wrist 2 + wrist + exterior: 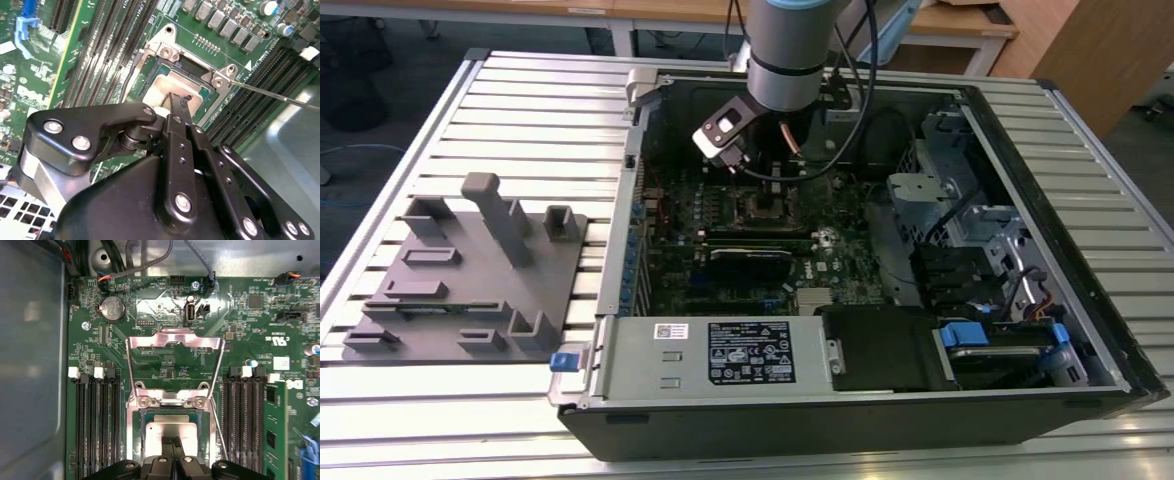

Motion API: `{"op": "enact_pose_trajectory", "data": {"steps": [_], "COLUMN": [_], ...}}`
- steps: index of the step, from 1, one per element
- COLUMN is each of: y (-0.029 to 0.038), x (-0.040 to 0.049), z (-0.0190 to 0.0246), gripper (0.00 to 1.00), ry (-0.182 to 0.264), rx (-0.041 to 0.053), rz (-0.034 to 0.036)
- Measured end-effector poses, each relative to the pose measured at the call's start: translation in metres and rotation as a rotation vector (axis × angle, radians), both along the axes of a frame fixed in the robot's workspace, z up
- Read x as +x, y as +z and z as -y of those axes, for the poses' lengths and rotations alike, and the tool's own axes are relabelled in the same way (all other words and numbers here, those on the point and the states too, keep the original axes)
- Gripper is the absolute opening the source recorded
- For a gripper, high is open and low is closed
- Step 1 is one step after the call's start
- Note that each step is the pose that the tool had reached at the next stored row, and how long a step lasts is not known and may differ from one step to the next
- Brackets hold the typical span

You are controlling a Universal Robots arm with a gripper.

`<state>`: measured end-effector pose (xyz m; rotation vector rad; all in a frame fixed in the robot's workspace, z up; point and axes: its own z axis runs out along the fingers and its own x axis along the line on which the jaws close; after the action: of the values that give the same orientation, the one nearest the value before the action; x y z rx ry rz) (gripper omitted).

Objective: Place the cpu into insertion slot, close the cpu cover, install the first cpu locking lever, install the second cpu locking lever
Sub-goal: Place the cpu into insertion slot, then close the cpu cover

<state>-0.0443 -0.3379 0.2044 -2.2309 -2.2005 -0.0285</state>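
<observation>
The cpu point(172, 429), a pale silvery-beige square, lies flat in the insertion slot point(137, 435) on the green motherboard. My gripper point(172, 441) is directly over it with the fingers shut together, and their tips touch or hover just above the chip's top. In the second wrist view the cpu point(172, 85) also sits in the socket, with the gripper point(179, 102) on its near edge. The cpu cover point(175, 338) stands open, swung back on its hinge away from the slot. A thin locking lever rod point(280, 97) sticks out unlatched beside the socket. In the exterior view the gripper point(744, 165) hangs inside the open case above the socket point(761, 207).
Black memory slots point(95, 430) flank the socket on both sides, and a green card point(275, 430) stands in one. A coin battery point(112, 307) and cables lie beyond the cover. A grey fixture point(467, 270) sits on the slatted table at the exterior view's left. The power supply point(720, 350) is at the case's near edge.
</observation>
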Motion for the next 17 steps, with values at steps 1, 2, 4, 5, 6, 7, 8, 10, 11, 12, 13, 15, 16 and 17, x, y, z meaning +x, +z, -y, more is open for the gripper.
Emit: {"op": "enact_pose_trajectory", "data": {"steps": [1,2,4,5,6,7,8,10,11,12,13,15,16,17], "y": [0.0017,0.0033,0.0058,0.0059,0.0059,0.0059,0.0059,0.0109,0.0109,0.0109,0.0109,0.0110,0.0110,0.0110], "x": [0.0000,0.0000,0.0000,0.0000,0.0000,0.0000,0.0000,0.0000,0.0000,0.0000,0.0000,0.0000,0.0000,0.0000], "z": [0.0000,0.0000,0.0000,0.0000,0.0000,0.0000,0.0000,0.0000,0.0000,0.0000,0.0000,0.0000,0.0000,0.0000], "gripper": [0.11,0.11,0.11,0.11,0.11,0.11,0.11,0.11,0.11,0.11,0.11,0.11,0.11,0.11], "ry": [0.000,0.000,0.000,0.000,0.000,0.000,0.000,0.000,0.000,0.000,0.000,0.000,0.000,0.000], "rx": [0.0000,-0.0002,-0.0003,-0.0001,-0.0001,0.0000,0.0000,-0.0003,-0.0002,-0.0002,-0.0002,-0.0002,-0.0002,-0.0002], "rz": [0.0000,0.0000,-0.0001,0.0000,0.0000,0.0000,0.0000,-0.0001,-0.0001,-0.0001,-0.0001,-0.0001,-0.0001,-0.0001]}}
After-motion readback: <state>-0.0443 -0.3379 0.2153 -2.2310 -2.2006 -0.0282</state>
